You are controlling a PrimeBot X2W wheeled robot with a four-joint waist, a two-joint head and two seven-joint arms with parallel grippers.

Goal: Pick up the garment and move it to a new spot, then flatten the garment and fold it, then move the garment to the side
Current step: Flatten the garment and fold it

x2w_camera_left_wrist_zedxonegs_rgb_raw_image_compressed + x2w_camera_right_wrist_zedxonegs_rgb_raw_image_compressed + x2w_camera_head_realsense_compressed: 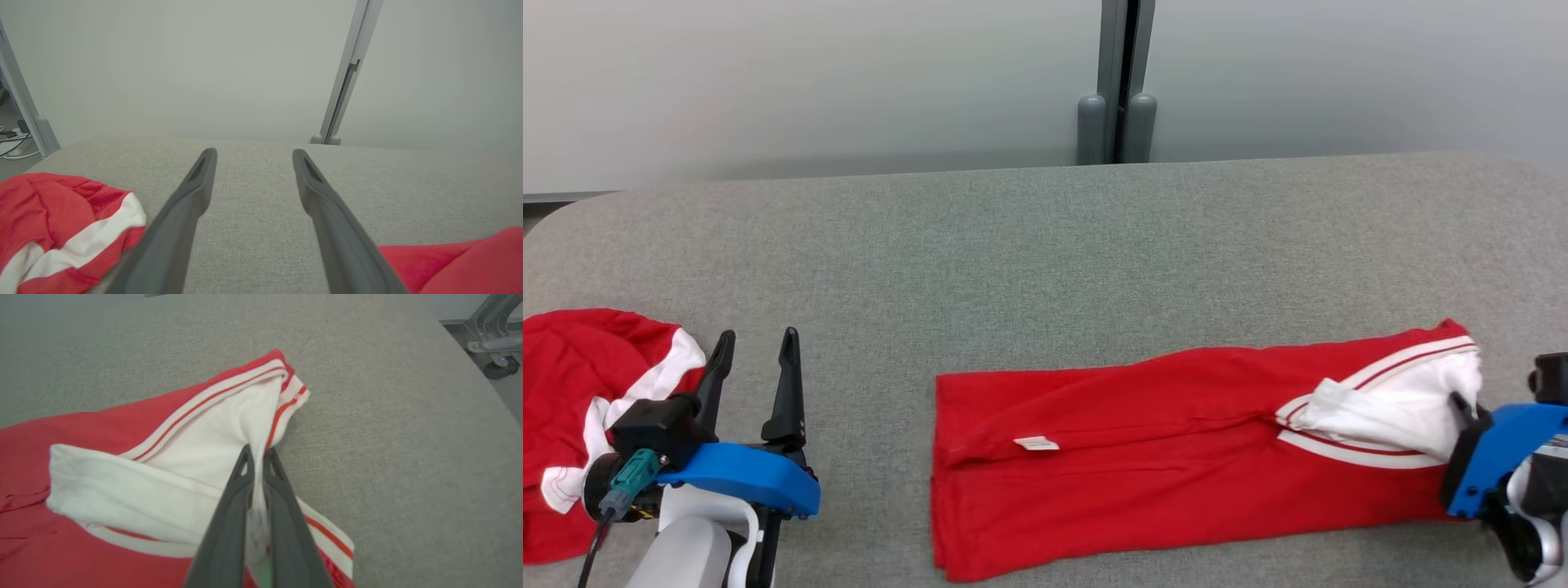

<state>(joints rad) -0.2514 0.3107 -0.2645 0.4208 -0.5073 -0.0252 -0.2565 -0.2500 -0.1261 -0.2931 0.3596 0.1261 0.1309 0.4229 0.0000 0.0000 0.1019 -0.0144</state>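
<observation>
right wrist view: right gripper (256, 452) tight on garment (184, 457)

**Operator:** What am I looking at?

**Spotter:** You've got a long red garment (1143, 457) lying lengthwise on the grey desk (1013, 261). It has a small white label (1036, 443) near its left end and white fabric showing at its right end.

**Operator:** And my arms?

**Spotter:** Your right gripper (1462, 404) is at that white end, fingers touching the fabric. Your left gripper (757, 339) has its fingers spread apart, just beside a crumpled red-and-white cloth (572, 408) at the desk's left edge
</observation>
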